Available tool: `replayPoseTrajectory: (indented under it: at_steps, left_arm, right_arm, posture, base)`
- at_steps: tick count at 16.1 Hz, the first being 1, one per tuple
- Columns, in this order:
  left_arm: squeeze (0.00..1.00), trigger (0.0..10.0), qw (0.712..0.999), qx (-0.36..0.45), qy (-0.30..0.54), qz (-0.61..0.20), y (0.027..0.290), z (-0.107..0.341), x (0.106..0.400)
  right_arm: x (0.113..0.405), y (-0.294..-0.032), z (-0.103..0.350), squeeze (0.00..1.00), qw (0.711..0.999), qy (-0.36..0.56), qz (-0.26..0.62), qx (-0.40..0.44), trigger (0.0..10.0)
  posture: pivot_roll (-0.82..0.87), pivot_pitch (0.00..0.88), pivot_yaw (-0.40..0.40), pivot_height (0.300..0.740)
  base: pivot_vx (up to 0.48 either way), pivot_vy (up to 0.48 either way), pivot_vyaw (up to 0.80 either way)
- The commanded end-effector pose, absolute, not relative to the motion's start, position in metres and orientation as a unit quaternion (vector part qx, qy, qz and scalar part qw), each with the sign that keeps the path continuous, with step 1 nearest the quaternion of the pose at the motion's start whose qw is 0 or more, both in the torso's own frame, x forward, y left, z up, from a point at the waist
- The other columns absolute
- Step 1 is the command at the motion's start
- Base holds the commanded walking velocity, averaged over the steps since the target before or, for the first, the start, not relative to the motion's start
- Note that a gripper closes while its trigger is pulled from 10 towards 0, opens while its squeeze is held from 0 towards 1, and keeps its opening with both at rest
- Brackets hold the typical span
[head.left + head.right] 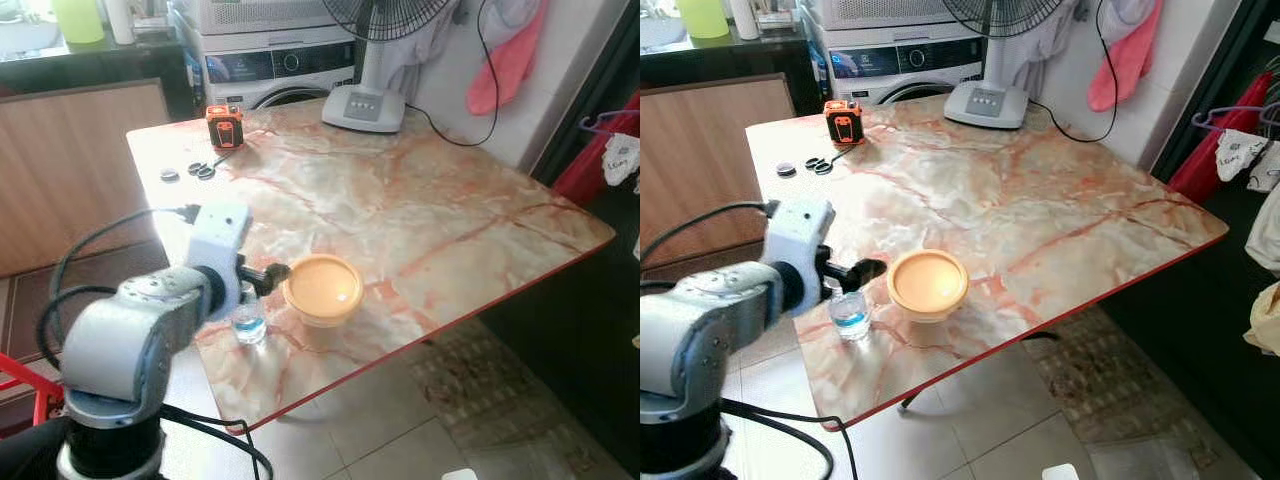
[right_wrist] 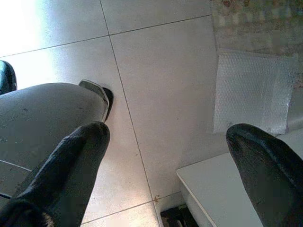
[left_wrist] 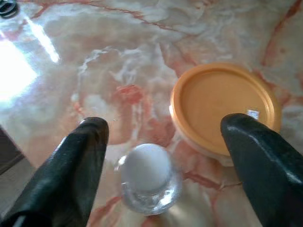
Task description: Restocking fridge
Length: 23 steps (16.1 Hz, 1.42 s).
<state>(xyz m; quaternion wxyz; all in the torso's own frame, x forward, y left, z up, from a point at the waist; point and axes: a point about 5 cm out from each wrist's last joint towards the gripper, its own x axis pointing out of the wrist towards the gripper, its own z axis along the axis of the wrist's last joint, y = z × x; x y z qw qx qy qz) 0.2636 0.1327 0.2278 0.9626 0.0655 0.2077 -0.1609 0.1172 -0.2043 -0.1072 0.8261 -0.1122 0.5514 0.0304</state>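
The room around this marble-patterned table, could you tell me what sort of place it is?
Probably a home laundry or utility corner: a front-loading washing machine behind the table, a pedestal fan, and clothes hanging on the wall.

No legible text anywhere.

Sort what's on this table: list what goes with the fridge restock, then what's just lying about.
For the job:
- small water bottle, below the open left gripper
- orange-lidded container beside it

Lying about:
- orange tape measure
- scissors
- small dark round thing
- fan base
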Motion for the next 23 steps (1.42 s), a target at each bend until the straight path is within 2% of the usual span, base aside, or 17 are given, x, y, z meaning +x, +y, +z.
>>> replayPoseTrajectory:
  at_steps: [1, 2, 3, 4, 12, 14, 19, 23]
  left_arm:
    - [1.00, 10.0, 0.963, 0.067, 0.205, -0.162, 0.132, 0.232, 0.261]
    - [1.00, 10.0, 0.962, 0.063, 0.211, -0.163, 0.132, 0.231, 0.261]
    - [0.62, 10.0, 0.963, 0.044, 0.210, -0.163, 0.133, 0.232, 0.262]
    - [0.00, 10.0, 0.964, 0.028, 0.213, -0.157, 0.136, 0.231, 0.264]
    - [0.00, 10.0, 0.959, -0.018, 0.239, -0.149, 0.142, 0.223, 0.271]
    - [0.00, 10.0, 0.956, 0.005, 0.243, -0.165, 0.143, 0.224, 0.271]
    - [0.00, 10.0, 0.937, 0.120, 0.263, -0.196, 0.149, 0.227, 0.265]
    - [0.00, 10.0, 0.929, 0.126, 0.268, -0.222, 0.146, 0.225, 0.263]
  right_arm:
    - [0.113, -0.204, -0.109, 0.00, 0.821, 0.559, 0.035, -0.110, 10.0]
    - [0.113, -0.204, -0.109, 0.00, 0.821, 0.559, 0.035, -0.110, 10.0]
    - [0.113, -0.204, -0.109, 0.00, 0.821, 0.559, 0.035, -0.110, 10.0]
    - [0.113, -0.203, -0.109, 0.00, 0.821, 0.560, 0.035, -0.110, 10.0]
    - [0.113, -0.203, -0.109, 0.00, 0.820, 0.561, 0.034, -0.108, 10.0]
    - [0.112, -0.203, -0.109, 0.00, 0.820, 0.561, 0.035, -0.108, 10.0]
    - [0.111, -0.202, -0.109, 0.00, 0.820, 0.562, 0.035, -0.106, 10.0]
    - [0.111, -0.201, -0.110, 0.00, 0.819, 0.563, 0.036, -0.106, 10.0]
  posture:
    - [0.11, 0.000, -0.073, 0.722]
    - [0.11, 0.000, -0.073, 0.722]
    - [0.11, 0.000, -0.073, 0.722]
    - [0.12, 0.000, -0.072, 0.722]
    - [0.12, 0.000, -0.060, 0.722]
    - [0.12, 0.000, -0.057, 0.722]
    - [0.12, 0.000, -0.045, 0.722]
    - [0.11, 0.000, -0.046, 0.722]
  base:
    - [0.000, 0.000, 0.00]
    - [0.000, 0.000, 0.00]
    - [0.000, 0.000, 0.00]
    - [0.000, 0.000, 0.00]
    - [0.000, 0.000, 0.00]
    - [0.000, 0.000, 0.00]
    - [0.000, 0.000, 0.00]
    - [0.000, 0.000, 0.00]
